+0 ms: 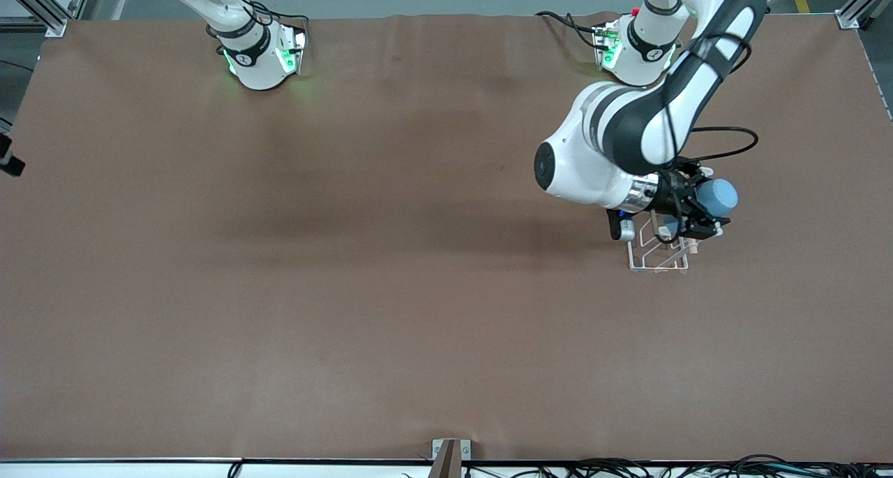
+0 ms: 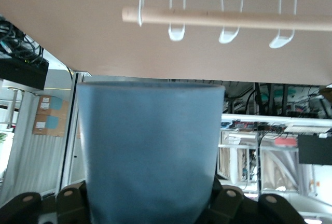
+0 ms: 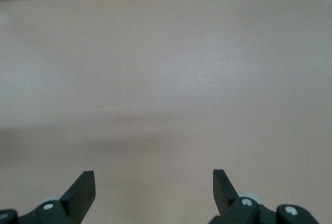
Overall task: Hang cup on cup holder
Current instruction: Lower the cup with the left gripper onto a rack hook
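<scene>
My left gripper (image 1: pixel 700 211) is shut on the light-blue cup (image 1: pixel 717 197) and holds it upside down in the air, just above the cup holder (image 1: pixel 658 255). The cup holder is a small white wire rack standing on the table near the left arm's end. In the left wrist view the cup (image 2: pixel 150 151) fills the lower middle and hides my fingertips. The rack's wooden dowel (image 2: pixel 233 19) and loop-tipped prongs (image 2: pixel 228 36) show past the cup's end, apart from it. My right gripper (image 3: pixel 153 180) is open and empty over bare table; it is out of the front view.
A brown mat (image 1: pixel 349 255) covers the table. The arm bases (image 1: pixel 261 56) stand along the edge farthest from the front camera. Cables (image 1: pixel 698 467) run along the nearest edge.
</scene>
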